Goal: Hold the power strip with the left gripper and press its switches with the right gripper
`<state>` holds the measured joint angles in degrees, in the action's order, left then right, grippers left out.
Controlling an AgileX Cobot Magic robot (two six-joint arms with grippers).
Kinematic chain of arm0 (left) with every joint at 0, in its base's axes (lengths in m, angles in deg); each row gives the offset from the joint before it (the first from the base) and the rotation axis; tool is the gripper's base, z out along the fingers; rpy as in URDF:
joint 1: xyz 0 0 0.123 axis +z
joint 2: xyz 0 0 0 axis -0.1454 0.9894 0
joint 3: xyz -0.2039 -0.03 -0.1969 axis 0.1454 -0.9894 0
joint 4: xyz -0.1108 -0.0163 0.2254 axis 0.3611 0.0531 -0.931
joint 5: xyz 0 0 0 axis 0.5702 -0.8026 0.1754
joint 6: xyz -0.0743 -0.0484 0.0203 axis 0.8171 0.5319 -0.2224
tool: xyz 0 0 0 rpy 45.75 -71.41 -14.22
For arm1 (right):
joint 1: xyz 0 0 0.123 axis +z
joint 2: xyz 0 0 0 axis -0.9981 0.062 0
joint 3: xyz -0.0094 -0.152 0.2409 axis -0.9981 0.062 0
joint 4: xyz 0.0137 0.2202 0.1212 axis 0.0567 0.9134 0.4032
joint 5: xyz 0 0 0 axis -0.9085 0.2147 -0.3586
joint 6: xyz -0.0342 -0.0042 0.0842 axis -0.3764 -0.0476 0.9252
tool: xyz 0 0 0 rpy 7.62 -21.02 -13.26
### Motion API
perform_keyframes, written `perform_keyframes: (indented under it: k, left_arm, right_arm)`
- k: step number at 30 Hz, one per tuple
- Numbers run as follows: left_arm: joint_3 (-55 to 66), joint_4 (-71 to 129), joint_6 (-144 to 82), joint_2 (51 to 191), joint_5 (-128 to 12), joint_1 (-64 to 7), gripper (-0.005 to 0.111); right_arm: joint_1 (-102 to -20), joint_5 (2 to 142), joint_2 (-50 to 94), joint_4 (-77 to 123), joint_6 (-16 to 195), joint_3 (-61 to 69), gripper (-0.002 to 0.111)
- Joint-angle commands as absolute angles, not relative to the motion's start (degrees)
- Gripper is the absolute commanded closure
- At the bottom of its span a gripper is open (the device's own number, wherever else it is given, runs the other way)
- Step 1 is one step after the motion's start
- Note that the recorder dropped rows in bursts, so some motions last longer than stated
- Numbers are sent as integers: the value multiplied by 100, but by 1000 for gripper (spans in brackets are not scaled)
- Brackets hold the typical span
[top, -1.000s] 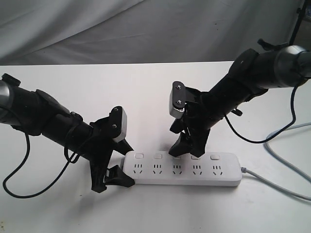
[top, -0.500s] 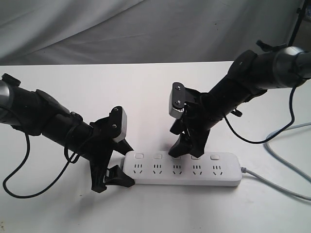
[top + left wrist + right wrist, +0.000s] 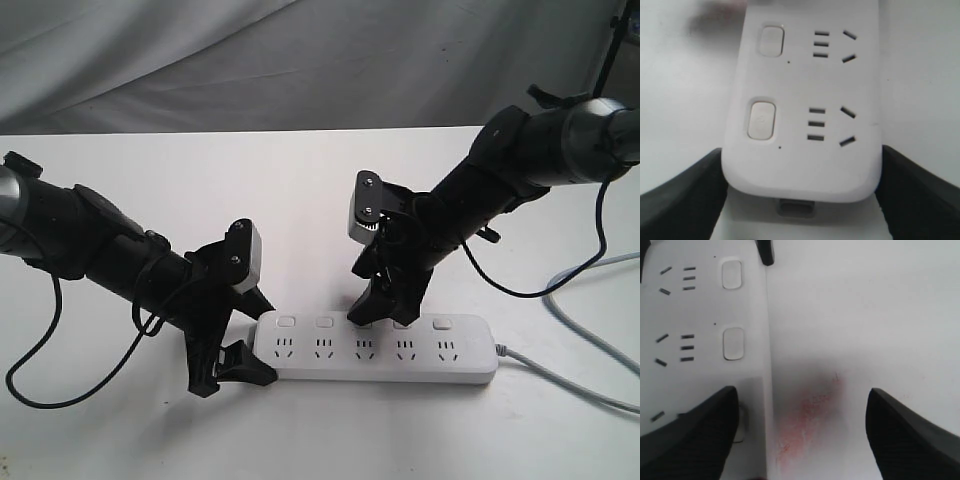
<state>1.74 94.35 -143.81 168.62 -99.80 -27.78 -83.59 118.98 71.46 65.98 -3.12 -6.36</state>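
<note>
The white power strip (image 3: 375, 348) lies across the white table, its grey cord (image 3: 565, 378) leaving on the right. My left gripper (image 3: 252, 340) is shut on the strip's cordless end; in the left wrist view its black fingers (image 3: 685, 200) press both long edges of the power strip (image 3: 805, 160), with two switches (image 3: 762, 120) ahead. My right gripper (image 3: 362, 292) is open above the strip's far edge. One of its fingertips (image 3: 695, 440) rests on the third switch (image 3: 740, 422), mostly covering it; the other hangs over bare table. Two more switches (image 3: 733, 343) show beyond.
A second grey cable (image 3: 585, 325) curves along the table's right side. A loose black cable (image 3: 40, 385) loops under the left arm. A reddish smear (image 3: 810, 410) marks the table beside the strip. Grey cloth (image 3: 300, 60) hangs behind the table.
</note>
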Motion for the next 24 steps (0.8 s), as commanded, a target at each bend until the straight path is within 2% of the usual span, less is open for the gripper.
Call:
perform_keyframes:
  k: [1,12,24]
  left_arm:
    - [208,9460,-14386,16867,-9842,-2795,107]
    - [208,9460,-14386,16867,-9842,-2795,107]
    - [208,9460,-14386,16867,-9842,-2795,107]
  right_arm:
    - [-8351,11594,7226,6129,-426,-511,42]
    - [-8363,12034,6237,6735,-416,-511,42]
    - [-8363,12047,6237,6659,-416,-511,42]
